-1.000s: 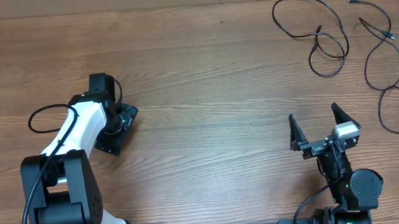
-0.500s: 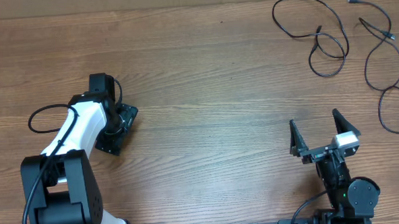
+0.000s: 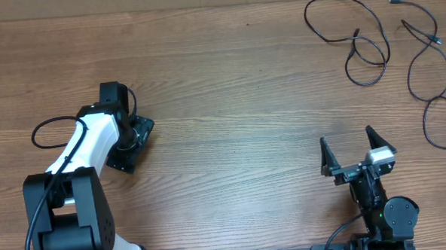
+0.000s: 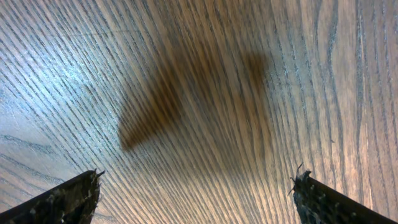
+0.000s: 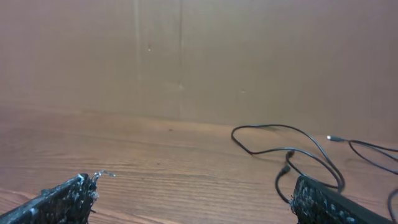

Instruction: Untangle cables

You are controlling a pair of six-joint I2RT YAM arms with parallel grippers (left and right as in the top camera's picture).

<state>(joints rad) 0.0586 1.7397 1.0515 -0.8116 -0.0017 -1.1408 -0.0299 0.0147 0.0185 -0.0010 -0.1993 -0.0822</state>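
The cables lie spread out at the table's far right. One thin black cord forms open loops. A second long strand runs along the right edge with small plugs at its ends. In the right wrist view both strands, the looped one and the other, lie ahead and to the right. My right gripper is open and empty near the front edge, well short of the cables. My left gripper points down at bare wood on the left, open, with nothing between its fingers.
The wooden table ends at a brown cardboard wall along the far side. The left arm's own black wire loops beside its white link. The left gripper's shadow falls on the wood below it.
My right gripper has drawn back a little toward the front edge and slightly left, still open. The left arm and the cables have not moved.
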